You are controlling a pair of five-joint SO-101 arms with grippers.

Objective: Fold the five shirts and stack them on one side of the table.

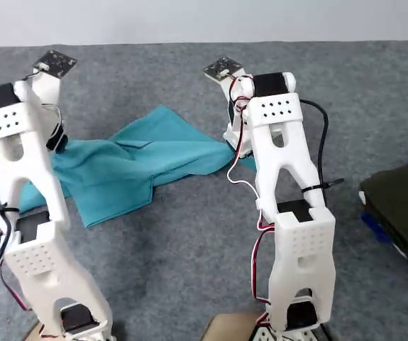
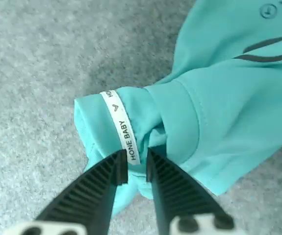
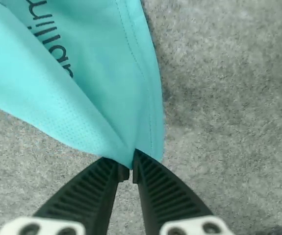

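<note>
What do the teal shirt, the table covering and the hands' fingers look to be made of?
The teal shirt: thin, smooth knit, probably synthetic; fine perforated mesh shows in the right wrist view. The table covering: grey felt or low-pile carpet, by its fuzzy, mottled surface. The fingers: matte black ridged plastic, likely printed.

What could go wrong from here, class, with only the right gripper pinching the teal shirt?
1. The left gripper is still open and may catch only a bunched bit of the teal shirt beside its white label; it may slip out.
2. The right gripper nips a thin edge fold; pulling could free it or crease the shirt.
</note>
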